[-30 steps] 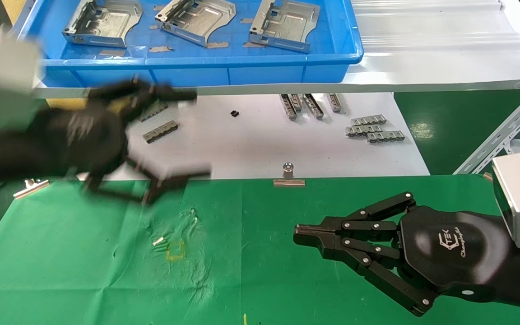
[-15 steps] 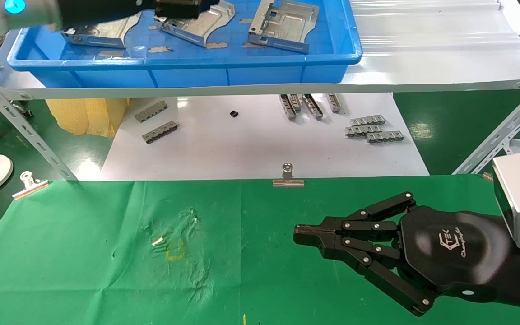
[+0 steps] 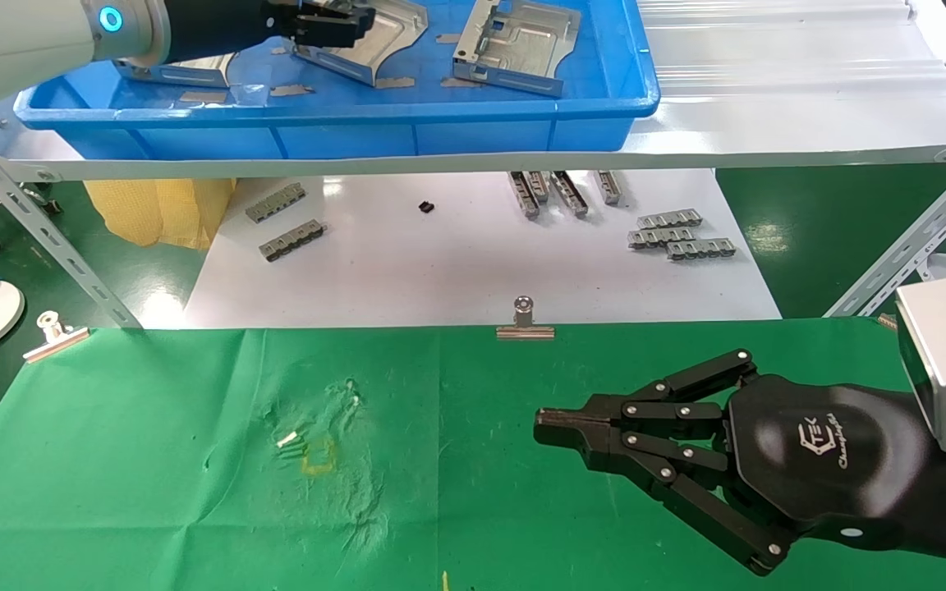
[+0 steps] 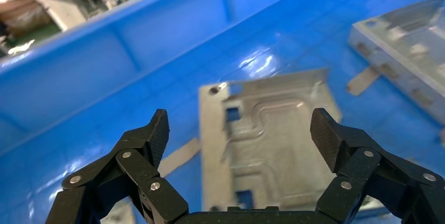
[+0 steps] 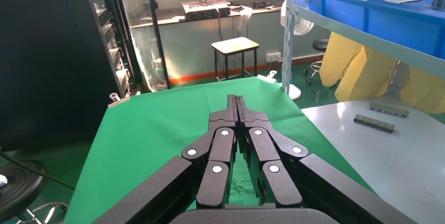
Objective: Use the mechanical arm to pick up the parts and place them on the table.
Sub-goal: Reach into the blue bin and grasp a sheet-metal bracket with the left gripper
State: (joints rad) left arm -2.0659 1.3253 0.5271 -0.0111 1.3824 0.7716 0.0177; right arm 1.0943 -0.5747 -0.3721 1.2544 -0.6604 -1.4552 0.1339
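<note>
Head view with both wrist views. At the upper left of the head frame we see the left pincer [image 3: 333,23] reaching into the blue plastic tray [image 3: 440,123] on the white shelf [image 3: 769,123], poised over the middle stamped sheet-metal plate [image 3: 383,41]. In the left wrist view that pincer [image 4: 239,129] is spread wide, its two fingertips [image 4: 157,129] standing to either side of the middle plate [image 4: 267,140] with nothing between them; we cannot tell whether they touch the metal yet. Two further plates lie in the same tray: one at the frame's upper left, largely hidden behind the arm [image 3: 185,70], and one toward upper centre [image 3: 518,45], which also appears at the right edge of the left wrist view [image 4: 404,66]. Small grey tape bits [image 3: 395,82] are scattered on the tray floor. The right pincer [image 3: 551,427] is parked at lower right over the green-clothed surface [image 3: 153,492], its fingers pressed together on nothing, as the right wrist view confirms [image 5: 236,103]. Small grey notched bars [image 3: 678,234] lie on the white board [image 3: 456,263] at mid-frame, and a binder clip [image 3: 525,322] pins the cloth edge. We judge the task to be at its outset: all three plates are in the tray, none rests on the green surface, and the first grasp, lift and transfer are not yet done.
</note>
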